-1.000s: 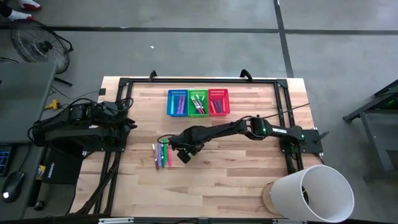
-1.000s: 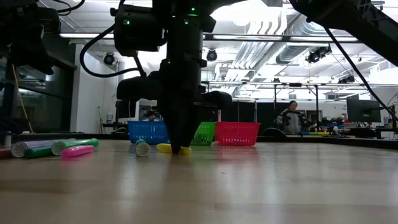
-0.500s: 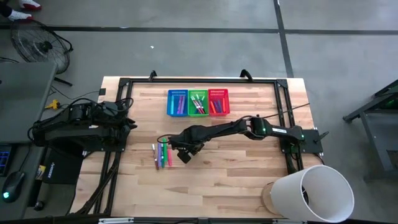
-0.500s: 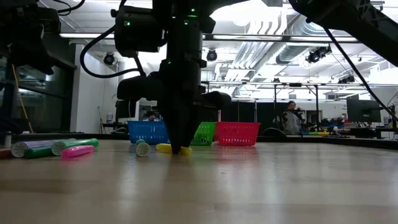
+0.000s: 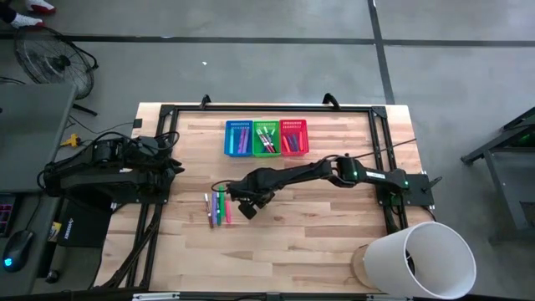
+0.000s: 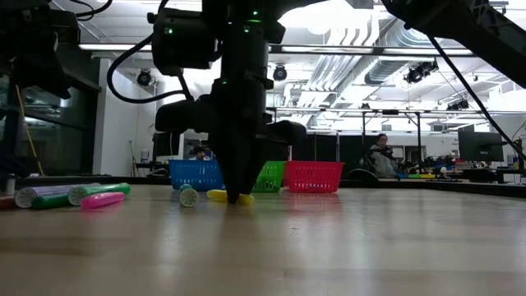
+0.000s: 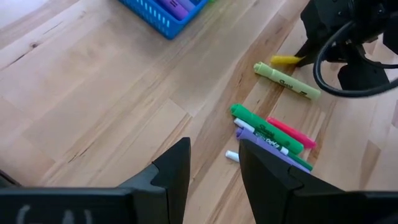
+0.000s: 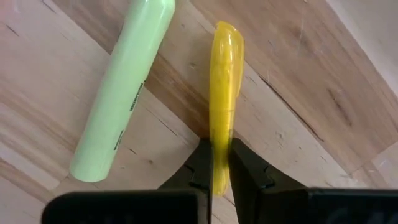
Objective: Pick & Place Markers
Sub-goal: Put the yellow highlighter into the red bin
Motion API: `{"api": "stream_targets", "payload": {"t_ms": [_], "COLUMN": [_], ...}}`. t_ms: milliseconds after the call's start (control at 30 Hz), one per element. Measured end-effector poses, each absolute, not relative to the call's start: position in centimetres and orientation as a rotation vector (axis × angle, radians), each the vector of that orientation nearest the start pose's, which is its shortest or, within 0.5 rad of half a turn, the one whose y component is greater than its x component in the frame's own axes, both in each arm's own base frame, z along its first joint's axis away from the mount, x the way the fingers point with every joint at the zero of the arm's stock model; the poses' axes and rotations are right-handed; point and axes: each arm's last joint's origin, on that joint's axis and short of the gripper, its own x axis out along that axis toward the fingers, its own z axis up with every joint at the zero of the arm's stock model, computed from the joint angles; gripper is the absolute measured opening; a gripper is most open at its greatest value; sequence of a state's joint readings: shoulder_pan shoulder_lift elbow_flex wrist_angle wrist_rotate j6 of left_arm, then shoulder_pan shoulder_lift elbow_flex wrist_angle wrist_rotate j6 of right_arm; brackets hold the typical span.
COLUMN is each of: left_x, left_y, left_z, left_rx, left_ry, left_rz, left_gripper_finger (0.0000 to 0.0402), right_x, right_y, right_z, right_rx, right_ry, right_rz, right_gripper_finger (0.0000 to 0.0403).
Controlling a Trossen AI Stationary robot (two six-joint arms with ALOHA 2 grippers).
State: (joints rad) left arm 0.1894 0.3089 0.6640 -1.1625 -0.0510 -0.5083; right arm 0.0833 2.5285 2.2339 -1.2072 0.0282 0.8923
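The right gripper worked mid-table beside loose markers. Low view: it touched the table at a yellow marker. Right wrist view: it pinched the marker's end — probably light, stiff, slippery.

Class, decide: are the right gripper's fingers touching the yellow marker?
Touching: in the right wrist view the fingers of the right gripper pinch the yellow marker.

Between my dark right fingers sits a yellow marker; just beside it lies a pale green marker. Farther off are a blue basket, green basket and red basket, all mesh-patterned, on pale wood-grain table.
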Motion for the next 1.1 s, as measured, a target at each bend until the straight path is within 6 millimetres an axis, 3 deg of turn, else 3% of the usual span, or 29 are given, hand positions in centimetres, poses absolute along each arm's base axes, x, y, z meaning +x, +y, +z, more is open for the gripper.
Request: {"api": "stream_targets", "payload": {"t_ms": [367,767,1100], "left_x": [4.3,4.3,4.3], "left_y": [1.0,1.0,1.0], "left_z": [25.5,25.5,25.5], "left_rx": [-0.533,-0.531,-0.551], "left_ry": [0.734,0.734,0.729], "left_rz": [0.427,0.427,0.439], "left_gripper_finger": [0.0136,0.0136,0.0136], "right_x": [47.7,44.0,41.4], "right_y": [2.7,1.0,-0.6], "right_z": [20.8,29.8,33.2], "right_rx": [0.62,0.548,0.462], "right_ry": [1.293,1.045,0.886], "right_rz": [-0.665,-0.82,-1.034], "right_gripper_finger": [0.002,0.002,0.002]}}
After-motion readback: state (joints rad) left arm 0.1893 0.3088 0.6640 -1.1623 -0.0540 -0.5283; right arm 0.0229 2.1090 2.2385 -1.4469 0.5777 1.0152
